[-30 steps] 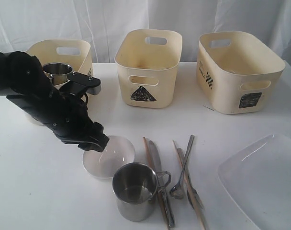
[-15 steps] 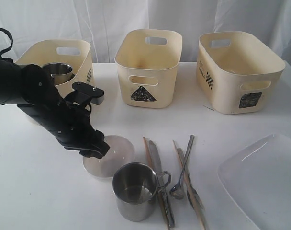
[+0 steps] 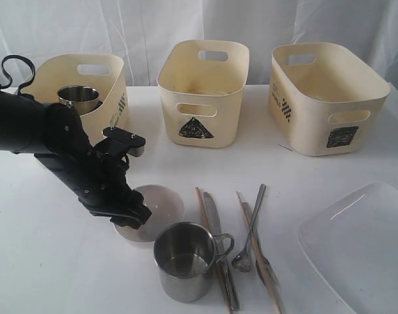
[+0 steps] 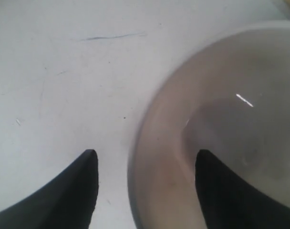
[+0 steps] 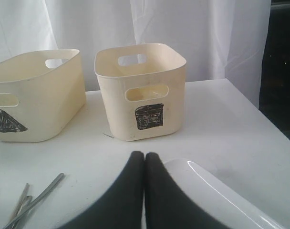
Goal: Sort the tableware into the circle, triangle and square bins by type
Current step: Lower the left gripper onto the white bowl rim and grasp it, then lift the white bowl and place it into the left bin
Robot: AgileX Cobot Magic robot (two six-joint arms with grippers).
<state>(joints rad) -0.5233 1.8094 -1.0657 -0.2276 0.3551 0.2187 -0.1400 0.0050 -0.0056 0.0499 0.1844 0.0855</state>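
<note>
Held well apart, the fingers of the left gripper [image 4: 142,191] are set astride the rim of the white bowl [image 4: 221,109]: one finger [image 4: 226,195] is lowered inside the bowl and the other [image 4: 64,195] is kept outside it, above the bare table [image 4: 64,71]. A strip of table is seen between the outer finger and the rim, so the bowl is not clamped; whether the inner finger is touching the wall cannot be told. In the exterior view the left gripper [image 3: 132,214] is placed at the left edge of the white bowl [image 3: 158,204], which is set upright on the table [image 3: 42,261] just behind a steel mug [image 3: 184,261]. Right of the mug, a knife [image 3: 215,226], a spoon [image 3: 251,222] and chopsticks [image 3: 201,204] are laid close together, and a white square plate [image 3: 356,242] is found at the right edge. Three tubs are lined up along the back: a left bin [image 3: 88,72] with a steel vessel [image 3: 78,98] in it, its front mark hidden by the arm, the triangle bin [image 3: 202,91] in the middle and the square bin [image 3: 326,95] on the right. The right gripper [image 5: 144,191] is pressed fully together with nothing between its fingers, held well above the table and touching nothing.
</note>
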